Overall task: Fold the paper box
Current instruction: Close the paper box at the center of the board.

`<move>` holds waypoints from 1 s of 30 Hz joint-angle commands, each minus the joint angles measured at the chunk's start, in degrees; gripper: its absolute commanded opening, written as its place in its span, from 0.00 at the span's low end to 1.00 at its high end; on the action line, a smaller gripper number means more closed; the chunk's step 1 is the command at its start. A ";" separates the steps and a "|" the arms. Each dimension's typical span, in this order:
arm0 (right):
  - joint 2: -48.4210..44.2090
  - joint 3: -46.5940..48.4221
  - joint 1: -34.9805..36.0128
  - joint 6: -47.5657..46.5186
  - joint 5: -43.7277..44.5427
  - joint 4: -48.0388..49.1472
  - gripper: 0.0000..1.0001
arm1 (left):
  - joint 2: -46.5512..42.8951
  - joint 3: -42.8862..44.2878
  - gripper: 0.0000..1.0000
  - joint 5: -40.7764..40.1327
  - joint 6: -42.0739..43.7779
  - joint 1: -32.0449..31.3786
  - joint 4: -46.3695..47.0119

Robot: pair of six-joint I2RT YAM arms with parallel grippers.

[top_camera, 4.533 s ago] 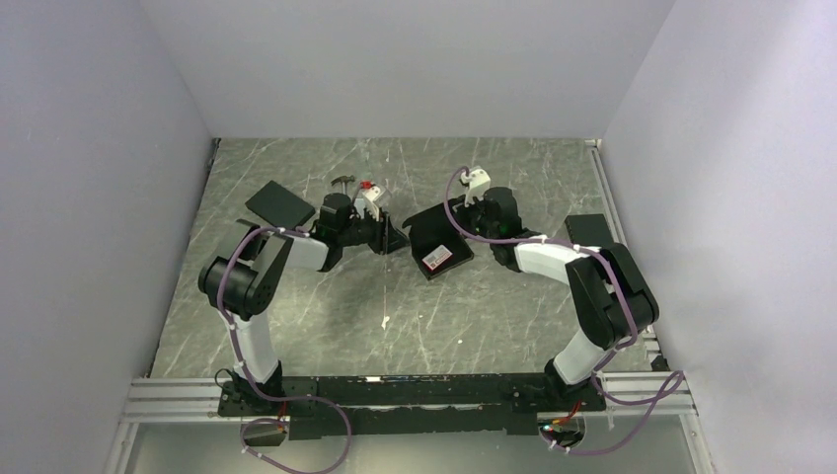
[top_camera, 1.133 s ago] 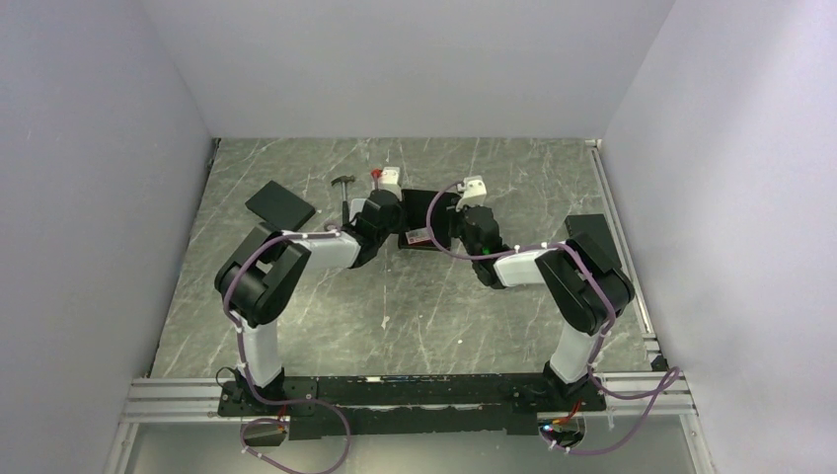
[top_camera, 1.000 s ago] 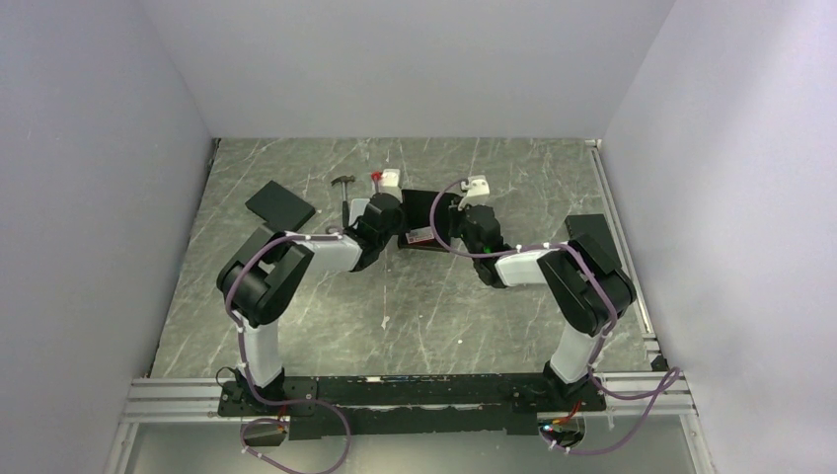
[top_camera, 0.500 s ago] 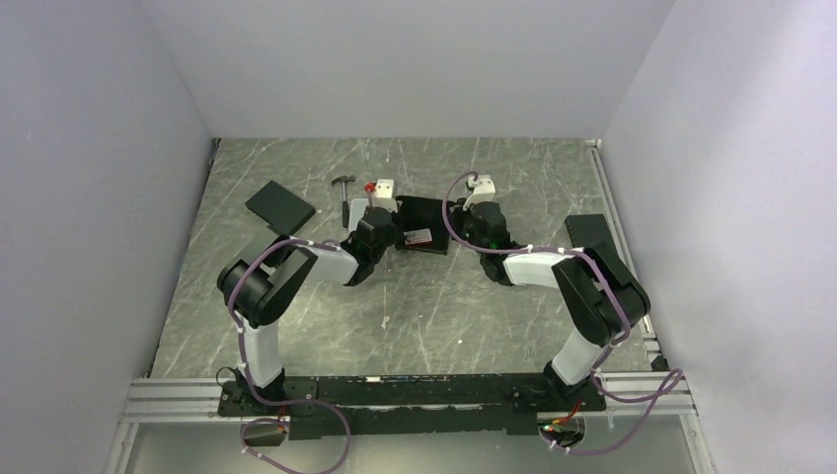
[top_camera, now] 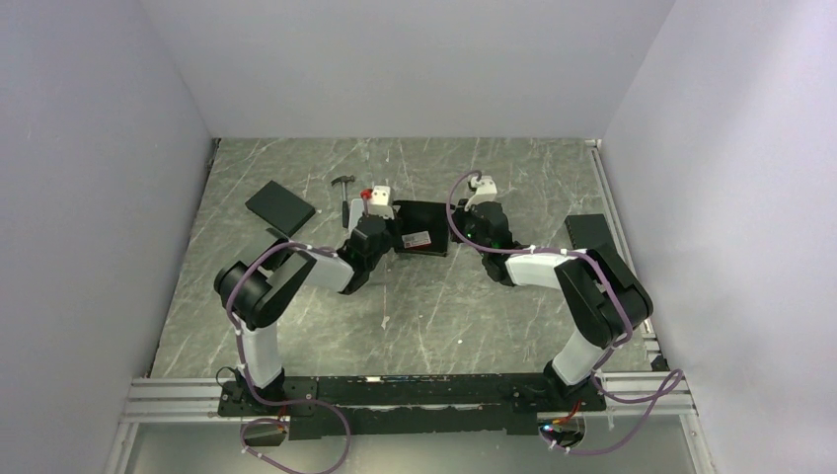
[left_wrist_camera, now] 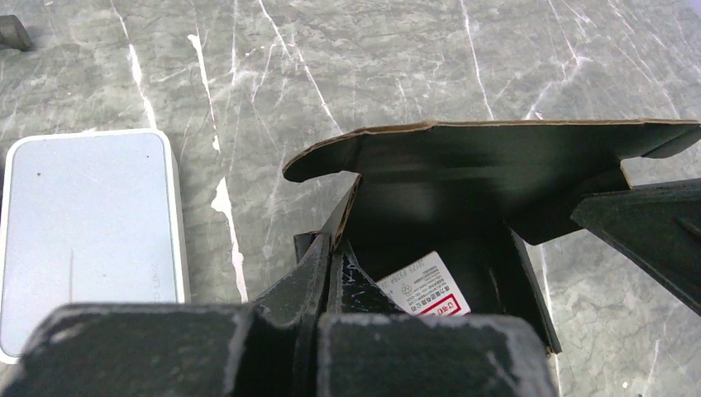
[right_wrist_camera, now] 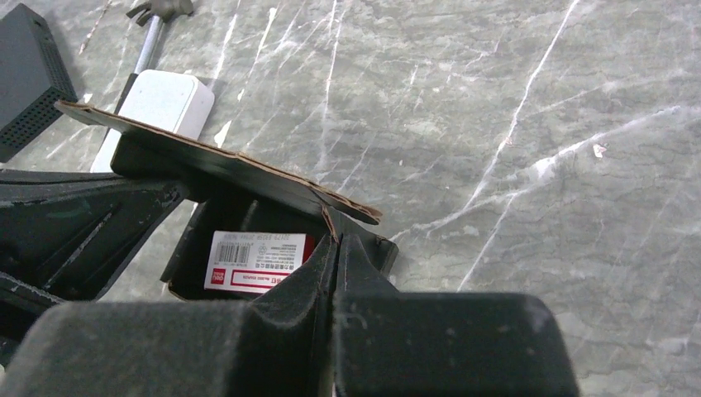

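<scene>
Step looks like squaring the walls; the paper box (top_camera: 422, 225) sits mid-table between the arms. The left gripper (left_wrist_camera: 328, 248) and right gripper (right_wrist_camera: 335, 244) each pinch tight on opposite ends of it. Next likely needs the raised lid flap (left_wrist_camera: 496, 153) pushed down.

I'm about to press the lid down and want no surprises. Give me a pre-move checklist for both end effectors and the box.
Left end effector shut at the paper box's left wall: ok.
Right end effector shut at its right wall: ok.
Either one actually pinching cardboard: ok, both are.
Lid closed: not ok, it stands raised over the interior.
White case clear of the box: ok, apart.
</scene>
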 commanded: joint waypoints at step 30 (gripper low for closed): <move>1.38 -6.25 2.10 2.62 -5.33 -3.76 0.00 | -1.75 -7.14 0.00 -1.70 0.62 -3.06 5.67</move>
